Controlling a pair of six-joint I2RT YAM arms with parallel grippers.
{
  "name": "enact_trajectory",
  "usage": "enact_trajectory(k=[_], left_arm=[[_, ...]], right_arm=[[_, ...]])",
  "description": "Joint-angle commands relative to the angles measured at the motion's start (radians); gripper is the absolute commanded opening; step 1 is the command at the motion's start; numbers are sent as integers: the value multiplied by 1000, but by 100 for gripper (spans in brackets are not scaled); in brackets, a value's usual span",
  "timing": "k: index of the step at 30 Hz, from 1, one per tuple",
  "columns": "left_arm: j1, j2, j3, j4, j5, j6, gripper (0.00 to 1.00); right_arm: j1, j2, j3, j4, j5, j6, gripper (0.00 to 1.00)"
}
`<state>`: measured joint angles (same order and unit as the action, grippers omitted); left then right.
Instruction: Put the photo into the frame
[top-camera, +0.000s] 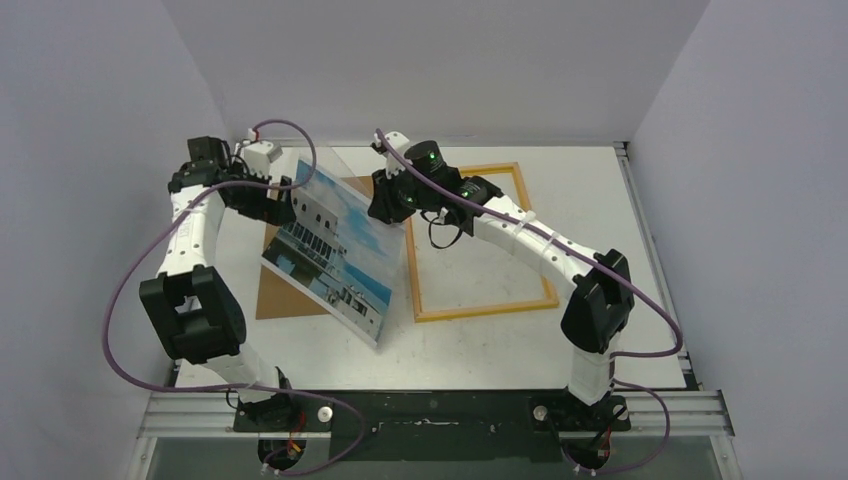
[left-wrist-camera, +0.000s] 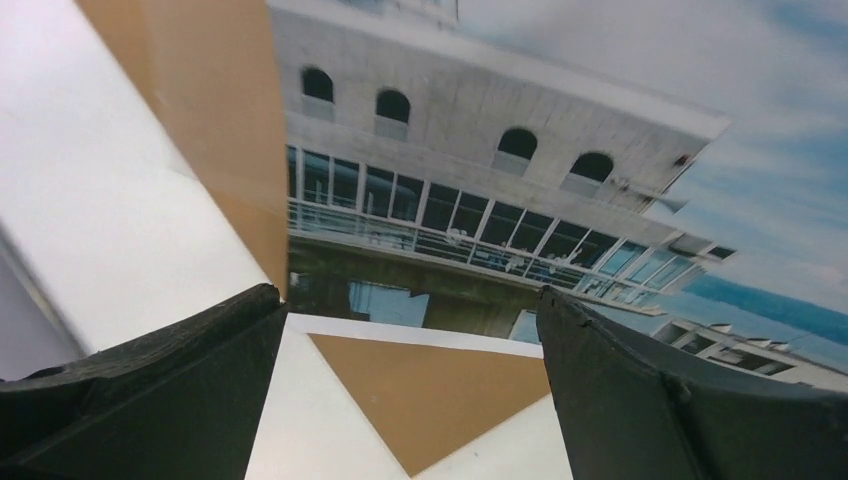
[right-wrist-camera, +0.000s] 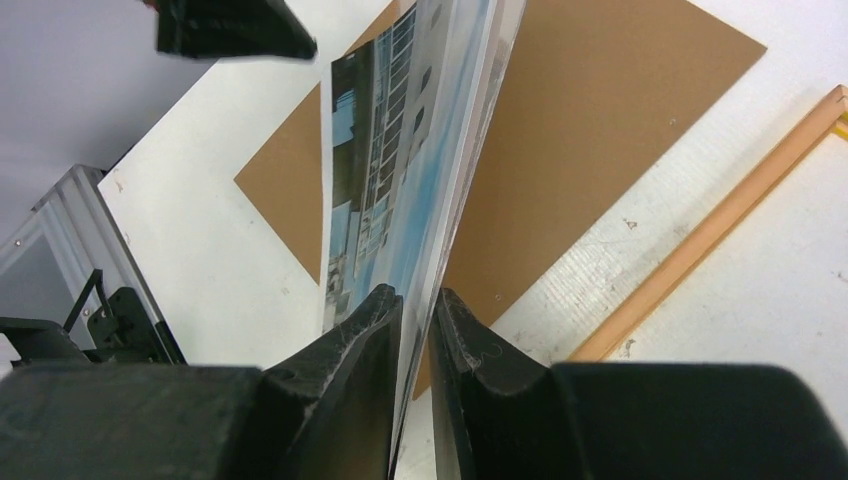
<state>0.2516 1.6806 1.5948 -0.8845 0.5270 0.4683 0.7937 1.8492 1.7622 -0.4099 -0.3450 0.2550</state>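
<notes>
The photo, a print of a white building, blue sky and water, stands tilted on edge between the two arms. Its low corner is down near the table's front. My right gripper straddles its far right edge. In the right wrist view the jaws stand narrowly parted round the sheet, with a sliver of gap at the right finger. My left gripper is wide open just left of the photo, with nothing between its fingers. The frame, thin and wood-coloured, lies flat to the right.
A brown fibreboard panel lies flat on the white table under the photo; it also shows in both wrist views. Grey walls close in the left, right and back. A metal rail runs along the near edge.
</notes>
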Motion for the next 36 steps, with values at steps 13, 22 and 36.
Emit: enact_trajectory(k=[13,22,36], left_arm=[[65,0,-442,317,-279,161,96],[64,24,-539,421,-352,184,97],[57,45,-574,462,-376,199,98]], right_arm=[[-73,-18,-38,36,-18,136,24],[-141,-41,-228,230,-153,278,18],[-183,24,-248,179,-86,246,25]])
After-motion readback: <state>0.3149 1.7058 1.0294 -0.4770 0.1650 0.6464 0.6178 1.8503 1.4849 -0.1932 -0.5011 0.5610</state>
